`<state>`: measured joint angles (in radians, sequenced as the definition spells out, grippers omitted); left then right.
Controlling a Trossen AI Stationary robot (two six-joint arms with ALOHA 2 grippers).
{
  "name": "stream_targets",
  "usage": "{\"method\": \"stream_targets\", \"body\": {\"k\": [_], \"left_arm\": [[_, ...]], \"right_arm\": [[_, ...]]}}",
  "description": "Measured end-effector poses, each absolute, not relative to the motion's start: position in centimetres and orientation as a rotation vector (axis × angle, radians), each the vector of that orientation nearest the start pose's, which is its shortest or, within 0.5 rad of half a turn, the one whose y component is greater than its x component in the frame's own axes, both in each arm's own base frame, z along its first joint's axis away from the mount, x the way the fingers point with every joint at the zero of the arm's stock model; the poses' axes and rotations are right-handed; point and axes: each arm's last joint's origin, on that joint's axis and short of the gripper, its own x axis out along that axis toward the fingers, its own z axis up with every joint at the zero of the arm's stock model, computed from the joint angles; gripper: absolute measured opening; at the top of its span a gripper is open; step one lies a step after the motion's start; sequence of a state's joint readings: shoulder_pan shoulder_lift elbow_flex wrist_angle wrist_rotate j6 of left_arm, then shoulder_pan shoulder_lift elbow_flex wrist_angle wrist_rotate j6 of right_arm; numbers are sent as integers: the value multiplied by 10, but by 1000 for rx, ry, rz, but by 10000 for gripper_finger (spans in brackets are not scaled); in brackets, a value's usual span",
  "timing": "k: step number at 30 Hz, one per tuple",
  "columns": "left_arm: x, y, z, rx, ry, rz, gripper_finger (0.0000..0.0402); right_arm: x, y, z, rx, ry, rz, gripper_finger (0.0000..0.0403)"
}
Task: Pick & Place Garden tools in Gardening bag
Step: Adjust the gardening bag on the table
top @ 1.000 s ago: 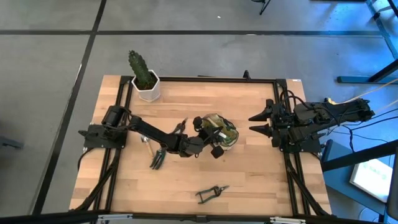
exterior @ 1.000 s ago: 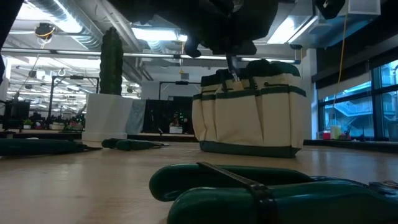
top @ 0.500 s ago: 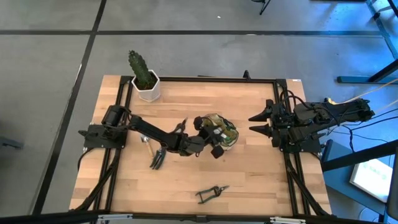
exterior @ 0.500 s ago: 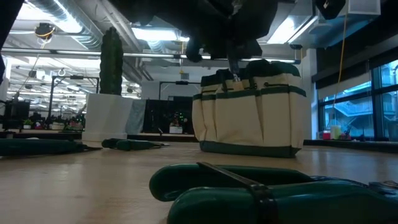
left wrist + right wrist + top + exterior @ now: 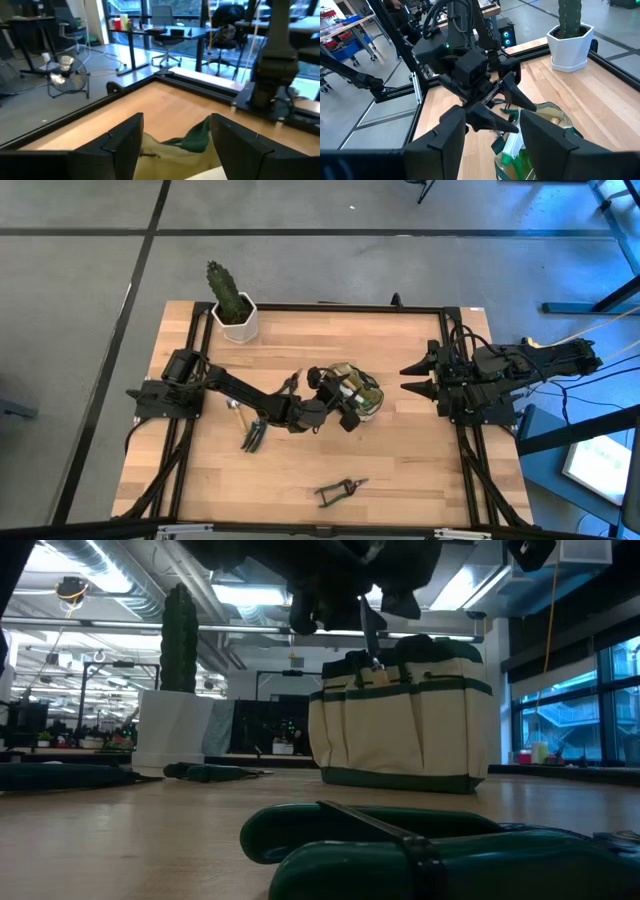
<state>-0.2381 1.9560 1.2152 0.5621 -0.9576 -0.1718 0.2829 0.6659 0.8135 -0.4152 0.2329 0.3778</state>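
Bag (image 5: 358,392), desk (image 5: 400,470) centre: holds green spray bottle (image 5: 512,150). Left pincer (image 5: 345,402) above its mouth, fingers apart, empty. Right pincer (image 5: 412,377) at right edge, released. Shears (image 5: 338,491) near front edge.

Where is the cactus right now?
In the high view, the cactus stands in its white pot at the table's far left corner, behind the left arm's base, apart from the gardening bag.
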Motion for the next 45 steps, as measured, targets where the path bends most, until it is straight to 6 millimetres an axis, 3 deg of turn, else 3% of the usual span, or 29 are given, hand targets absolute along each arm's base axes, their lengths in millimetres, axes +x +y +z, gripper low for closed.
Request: {"method": "stream_targets", "body": {"k": [12, 23, 27, 35, 40, 45], "left_arm": [[413, -84, 218, -109, 45, 779, 188], [393, -80, 273, -80, -28, 783, 196], [377, -86, 302, -105, -78, 777, 194], [321, -109, 367, -266, -211, 778, 176], [300, -121, 382, -322, -232, 760, 162], [293, -137, 377, -408, -233, 733, 150]], "right_arm": [[135, 32, 336, 306, 269, -1, 193], [135, 32, 336, 313, 273, -2, 193], [135, 32, 336, 313, 273, -2, 193], [134, 32, 335, 313, 281, -4, 193], [134, 32, 333, 308, 298, -11, 193], [133, 31, 330, 295, 329, -33, 193]]}}
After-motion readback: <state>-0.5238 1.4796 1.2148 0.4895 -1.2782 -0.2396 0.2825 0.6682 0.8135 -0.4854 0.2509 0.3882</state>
